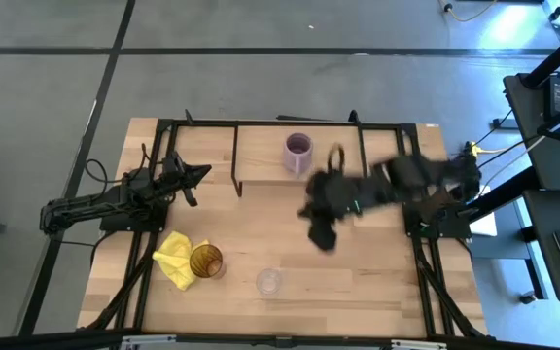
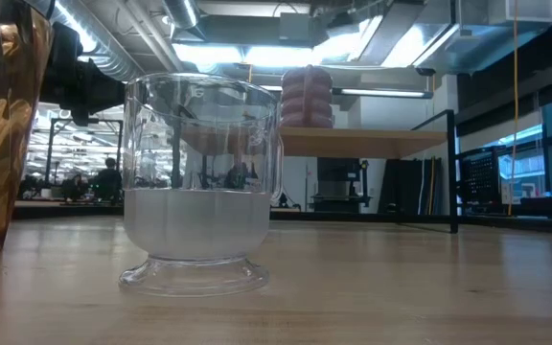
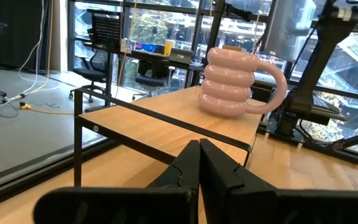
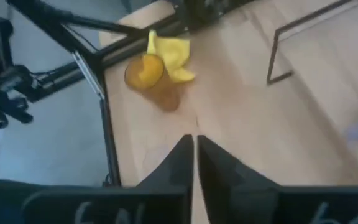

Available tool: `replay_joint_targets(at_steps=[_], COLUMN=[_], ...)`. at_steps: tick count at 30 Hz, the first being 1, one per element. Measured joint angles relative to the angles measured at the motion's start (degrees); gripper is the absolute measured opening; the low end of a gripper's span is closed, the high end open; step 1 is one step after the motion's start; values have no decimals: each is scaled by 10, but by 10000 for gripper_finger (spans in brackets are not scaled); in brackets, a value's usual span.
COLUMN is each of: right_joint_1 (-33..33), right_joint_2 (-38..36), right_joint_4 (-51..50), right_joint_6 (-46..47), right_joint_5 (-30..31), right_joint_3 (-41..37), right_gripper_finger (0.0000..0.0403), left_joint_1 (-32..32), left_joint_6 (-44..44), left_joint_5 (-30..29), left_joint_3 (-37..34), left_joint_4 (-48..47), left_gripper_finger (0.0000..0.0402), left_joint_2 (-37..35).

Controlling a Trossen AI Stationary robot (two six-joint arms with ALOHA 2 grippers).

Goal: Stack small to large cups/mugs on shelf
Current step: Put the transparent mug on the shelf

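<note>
High view: purple mug on shelf

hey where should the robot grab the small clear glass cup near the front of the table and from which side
Probably by the rim, from straight above. The clear cup stands upright and open-mouthed on a flared foot, apart from the amber tumbler, so one finger can drop inside and one outside the wall. The right gripper is nearer; both grippers look shut and would need to open.
</note>
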Motion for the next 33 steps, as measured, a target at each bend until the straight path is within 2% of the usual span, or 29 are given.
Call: replay_joint_targets(at_steps=[3, 7, 13, 17, 20, 26, 33], right_joint_1=[63, 104, 107, 92, 77, 57, 52], right_joint_2=[9, 39, 89, 113, 125, 141, 146], right_joint_4=[-7, 31, 116, 124, 129, 242, 280], right_joint_6=[69, 158, 238, 304, 331, 346, 368], right_joint_5=[37, 31, 3, 6, 6, -30, -59], right_joint_3=[-19, -76, -171, -212, -235, -279, -322], right_gripper_finger=[37, 95, 211, 259, 272, 274, 274], left_joint_1=[0, 0, 0, 0, 0, 0, 0], left_joint_6=[0, 0, 0, 0, 0, 0, 0], left_joint_5=[0, 0, 0, 0, 0, 0, 0], left_joint_3=[0, 0, 0, 0, 0, 0, 0], left_joint_4=[0, 0, 0, 0, 0, 0, 0], left_gripper_finger=[0, 0, 0, 0, 0, 0, 0], left_joint_2=[0, 0, 0, 0, 0, 0, 0])
